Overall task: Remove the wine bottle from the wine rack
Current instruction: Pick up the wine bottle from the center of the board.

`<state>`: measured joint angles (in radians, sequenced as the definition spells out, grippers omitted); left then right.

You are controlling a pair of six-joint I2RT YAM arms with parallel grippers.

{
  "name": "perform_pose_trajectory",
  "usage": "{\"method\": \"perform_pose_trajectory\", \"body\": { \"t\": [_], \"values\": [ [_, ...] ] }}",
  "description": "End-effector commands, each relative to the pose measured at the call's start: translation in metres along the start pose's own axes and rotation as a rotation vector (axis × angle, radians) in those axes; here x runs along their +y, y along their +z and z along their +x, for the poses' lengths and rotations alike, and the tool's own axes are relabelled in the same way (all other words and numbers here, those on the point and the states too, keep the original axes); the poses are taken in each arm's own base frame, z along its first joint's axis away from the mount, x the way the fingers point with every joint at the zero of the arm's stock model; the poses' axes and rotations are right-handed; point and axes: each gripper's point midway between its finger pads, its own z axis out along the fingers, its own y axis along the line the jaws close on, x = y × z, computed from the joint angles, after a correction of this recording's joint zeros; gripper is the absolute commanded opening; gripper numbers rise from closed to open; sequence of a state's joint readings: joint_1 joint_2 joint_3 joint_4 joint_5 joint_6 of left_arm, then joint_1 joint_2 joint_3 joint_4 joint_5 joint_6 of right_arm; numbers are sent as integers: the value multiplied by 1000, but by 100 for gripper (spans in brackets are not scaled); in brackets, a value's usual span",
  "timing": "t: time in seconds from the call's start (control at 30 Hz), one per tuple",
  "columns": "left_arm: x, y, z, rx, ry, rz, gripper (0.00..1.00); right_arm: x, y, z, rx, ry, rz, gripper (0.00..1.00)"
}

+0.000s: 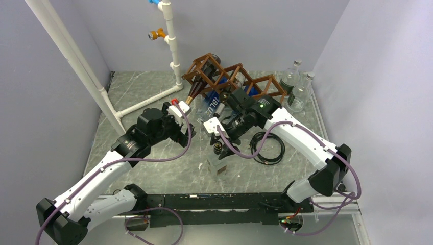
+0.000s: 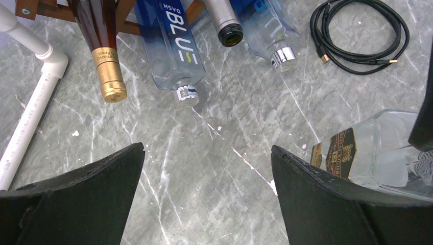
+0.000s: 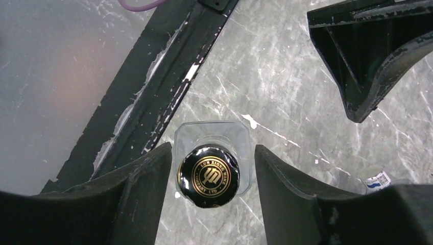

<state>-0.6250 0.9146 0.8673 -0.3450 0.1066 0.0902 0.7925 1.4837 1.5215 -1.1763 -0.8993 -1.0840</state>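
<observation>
My right gripper [image 3: 212,153], half-spread, is straddling the black cap [image 3: 208,176] of the wine bottle [image 3: 212,133], not touching it. The bottle is standing at six o'clock from the wine rack [image 1: 232,79]. I am aiming for a centred, even squeeze.

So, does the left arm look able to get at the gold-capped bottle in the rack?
Probably yes: its open fingers face the gold-capped neck, which sticks out of the wine rack, with only bare table between.
</observation>
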Motion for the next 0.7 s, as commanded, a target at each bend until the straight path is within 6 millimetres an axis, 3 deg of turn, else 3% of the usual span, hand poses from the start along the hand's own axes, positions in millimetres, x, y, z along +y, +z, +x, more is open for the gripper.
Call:
{"method": "perform_pose_trajectory", "body": {
  "t": [0.0, 0.5, 0.67],
  "values": [
    [4, -1, -6, -17, 11, -14, 99, 3, -2, -15, -34, -34, -19, 58],
    [4, -1, -6, -15, 11, -12, 100, 10, -7, -20, -38, -50, -30, 2],
    [4, -2, -6, -15, 12, -15, 100, 12, -14, -28, -40, -52, -33, 0]
  ]
}}
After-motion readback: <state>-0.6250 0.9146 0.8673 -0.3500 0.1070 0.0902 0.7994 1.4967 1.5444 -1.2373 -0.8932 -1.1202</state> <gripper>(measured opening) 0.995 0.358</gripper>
